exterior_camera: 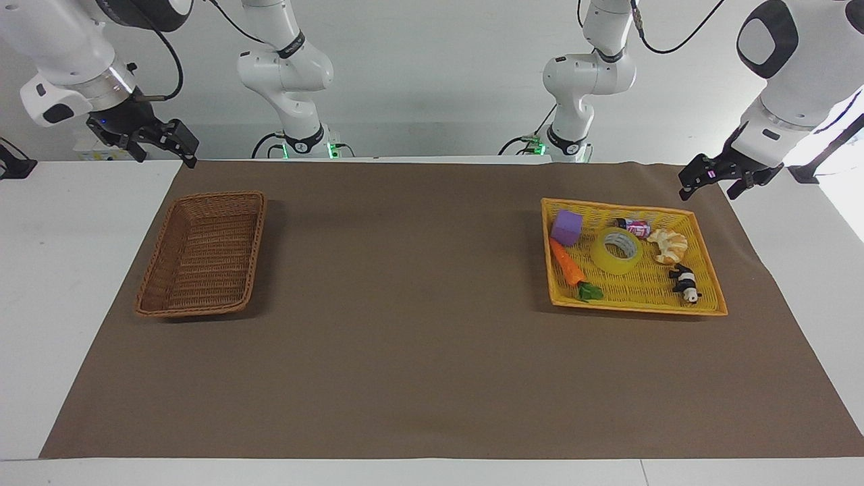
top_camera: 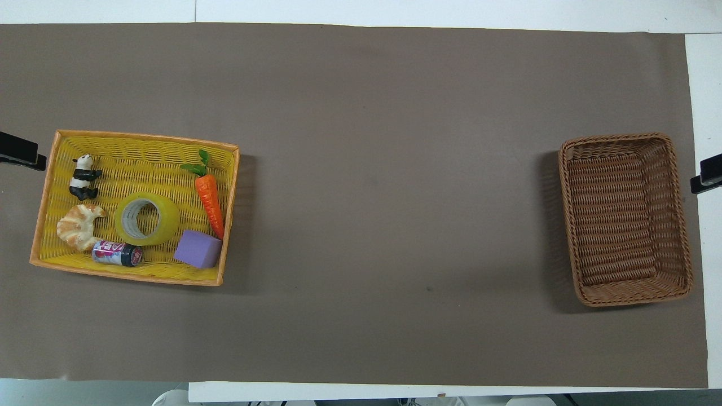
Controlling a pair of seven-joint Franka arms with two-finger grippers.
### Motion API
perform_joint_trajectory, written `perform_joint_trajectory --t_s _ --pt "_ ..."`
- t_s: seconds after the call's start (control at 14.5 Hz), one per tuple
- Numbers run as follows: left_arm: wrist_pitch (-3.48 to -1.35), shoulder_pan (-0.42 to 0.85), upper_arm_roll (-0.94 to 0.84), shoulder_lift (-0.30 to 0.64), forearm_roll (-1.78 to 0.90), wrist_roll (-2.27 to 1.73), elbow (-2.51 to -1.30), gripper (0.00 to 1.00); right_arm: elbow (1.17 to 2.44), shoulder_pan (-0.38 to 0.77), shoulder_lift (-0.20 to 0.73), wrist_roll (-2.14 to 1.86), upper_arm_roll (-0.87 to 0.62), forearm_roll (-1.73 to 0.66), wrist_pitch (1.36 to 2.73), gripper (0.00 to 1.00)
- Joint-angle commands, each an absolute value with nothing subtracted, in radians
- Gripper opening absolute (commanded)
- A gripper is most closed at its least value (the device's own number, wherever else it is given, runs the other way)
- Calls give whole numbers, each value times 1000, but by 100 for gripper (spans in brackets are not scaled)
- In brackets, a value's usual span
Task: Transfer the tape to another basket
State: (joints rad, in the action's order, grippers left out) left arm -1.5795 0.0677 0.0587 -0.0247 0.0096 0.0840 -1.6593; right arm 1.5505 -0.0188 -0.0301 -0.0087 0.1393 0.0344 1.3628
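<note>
The tape [exterior_camera: 603, 255] is a yellow roll lying flat in the middle of the yellow tray-like basket [exterior_camera: 634, 307] toward the left arm's end of the table; it also shows in the overhead view [top_camera: 169, 217]. The brown wicker basket [exterior_camera: 158, 256] stands empty toward the right arm's end [top_camera: 620, 137]. My left gripper [exterior_camera: 710, 187] is open and empty, raised beside the yellow basket's corner nearest the robots. My right gripper [exterior_camera: 165, 154] is open and empty, raised over the table's edge by the brown basket. Only the grippers' tips show in the overhead view [top_camera: 20, 152] [top_camera: 708, 175].
Around the tape in the yellow basket [top_camera: 141, 137] lie a purple block [top_camera: 197, 250], a toy carrot [top_camera: 210, 197], a croissant [top_camera: 79, 225], a toy panda [top_camera: 83, 176] and a small can [top_camera: 117, 254]. A brown mat [exterior_camera: 405, 304] covers the table.
</note>
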Motion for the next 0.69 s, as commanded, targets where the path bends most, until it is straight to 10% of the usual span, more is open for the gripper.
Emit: perform_joint_trajectory --t_s 0.0,0.28,0.62 --pt "-1572 63 60 -35 5 97 -1663 100 1578 -21 -52 -29 137 34 1376 99" --pt "-1587 58 61 -57 5 86 -1708 100 1578 -21 -52 -29 137 34 1376 99" --pt "-1952 -3 60 -147 6 91 -2086 99 1578 -21 -52 -29 137 34 1374 99"
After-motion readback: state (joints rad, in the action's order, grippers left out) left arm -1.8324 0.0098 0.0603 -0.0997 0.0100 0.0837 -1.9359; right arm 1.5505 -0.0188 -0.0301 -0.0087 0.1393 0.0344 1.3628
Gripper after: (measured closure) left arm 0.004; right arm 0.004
